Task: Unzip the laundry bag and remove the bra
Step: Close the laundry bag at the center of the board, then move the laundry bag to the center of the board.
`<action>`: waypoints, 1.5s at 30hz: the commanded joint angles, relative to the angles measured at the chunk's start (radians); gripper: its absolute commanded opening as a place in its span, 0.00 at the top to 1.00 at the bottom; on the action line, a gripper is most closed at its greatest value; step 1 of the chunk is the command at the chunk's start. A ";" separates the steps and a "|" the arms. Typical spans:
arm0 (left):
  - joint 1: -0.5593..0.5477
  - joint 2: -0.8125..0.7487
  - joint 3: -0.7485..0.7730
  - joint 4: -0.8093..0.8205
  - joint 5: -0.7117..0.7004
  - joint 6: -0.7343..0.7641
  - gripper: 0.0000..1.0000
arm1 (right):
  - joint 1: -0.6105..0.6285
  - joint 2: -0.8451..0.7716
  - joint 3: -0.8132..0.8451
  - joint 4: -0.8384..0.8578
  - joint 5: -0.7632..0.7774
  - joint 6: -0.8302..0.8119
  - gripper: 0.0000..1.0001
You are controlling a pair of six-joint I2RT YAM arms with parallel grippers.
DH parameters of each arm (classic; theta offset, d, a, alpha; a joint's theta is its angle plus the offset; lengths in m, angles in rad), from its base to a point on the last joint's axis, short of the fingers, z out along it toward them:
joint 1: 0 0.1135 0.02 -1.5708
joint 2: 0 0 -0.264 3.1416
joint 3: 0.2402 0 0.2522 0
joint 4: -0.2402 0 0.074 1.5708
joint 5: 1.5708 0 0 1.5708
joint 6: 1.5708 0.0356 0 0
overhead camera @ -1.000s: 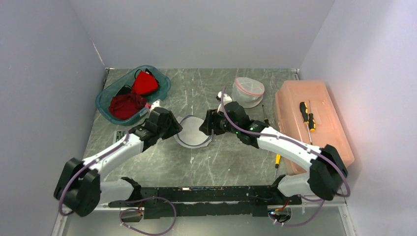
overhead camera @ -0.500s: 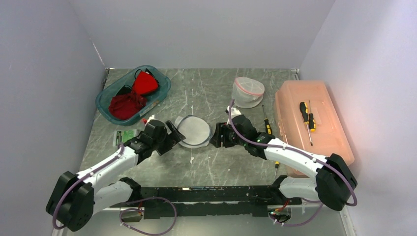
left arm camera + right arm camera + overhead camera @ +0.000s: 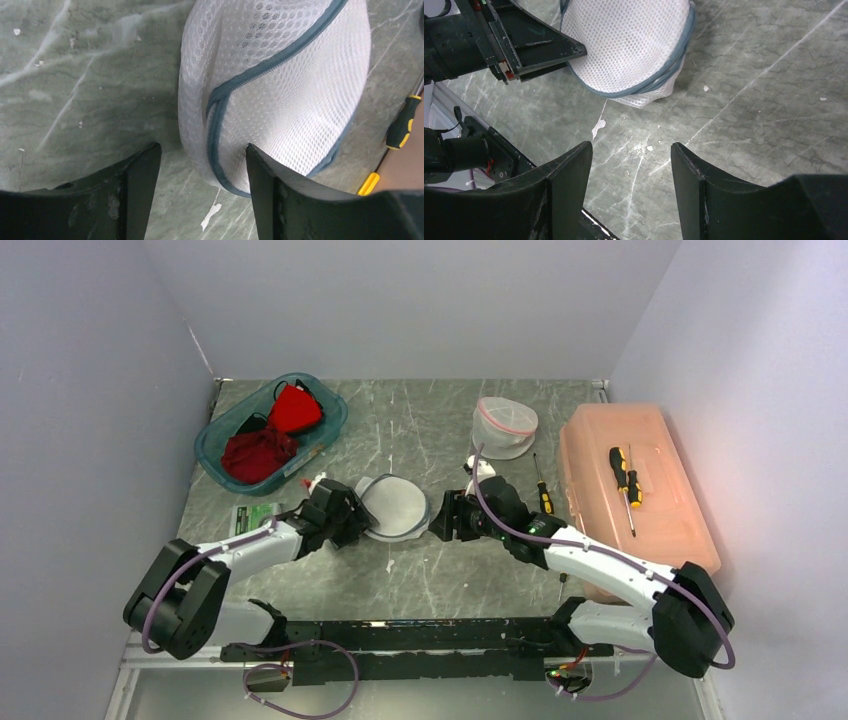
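The laundry bag [image 3: 392,508] is a round white mesh pouch with a blue-grey zipper [image 3: 220,115], lying flat mid-table. No bra shows through its mesh. My left gripper [image 3: 350,518] is low at the bag's left edge and open; in the left wrist view the zippered rim sits between its fingers [image 3: 202,160], with the right finger against the mesh. My right gripper [image 3: 440,520] is open just right of the bag [image 3: 629,45], over bare table with nothing between its fingers [image 3: 631,160]. Red garments, one bright red and cup-shaped like a bra [image 3: 295,408], lie in the teal tub [image 3: 215,455].
A second mesh bag with a pink zipper [image 3: 504,425] stands at the back. A pale orange box [image 3: 650,510] at the right carries a yellow-black screwdriver [image 3: 625,475]. Another screwdriver [image 3: 542,495] lies beside the right arm. A green packet [image 3: 255,515] lies left of the left gripper.
My left gripper has dropped lower at the bag's left edge. The right gripper has backed off the bag to the right and lower.
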 commanded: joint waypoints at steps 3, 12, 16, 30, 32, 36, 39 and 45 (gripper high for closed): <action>0.026 0.025 0.001 0.063 -0.060 0.019 0.42 | -0.002 -0.043 -0.017 0.038 0.034 0.002 0.37; 0.068 0.000 -0.043 0.097 -0.061 0.011 0.82 | -0.003 -0.059 -0.029 0.040 0.045 -0.005 0.37; 0.078 -0.049 -0.047 0.051 -0.086 0.015 0.94 | -0.004 -0.066 -0.037 0.044 0.047 -0.009 0.37; 0.105 -0.095 -0.025 -0.041 -0.128 0.054 0.92 | -0.121 0.199 -0.019 0.348 -0.174 0.113 0.27; 0.106 -0.079 -0.024 -0.038 -0.134 0.061 0.92 | -0.123 0.278 0.019 0.375 -0.193 0.134 0.27; 0.107 -0.049 -0.032 -0.022 -0.134 0.061 0.93 | -0.122 0.433 0.099 0.423 -0.227 0.179 0.27; 0.109 -0.033 -0.041 -0.003 -0.129 0.062 0.93 | -0.122 0.519 0.128 0.466 -0.246 0.214 0.27; 0.109 -0.010 -0.035 0.010 -0.117 0.080 0.94 | -0.118 0.580 0.126 0.571 -0.261 0.254 0.26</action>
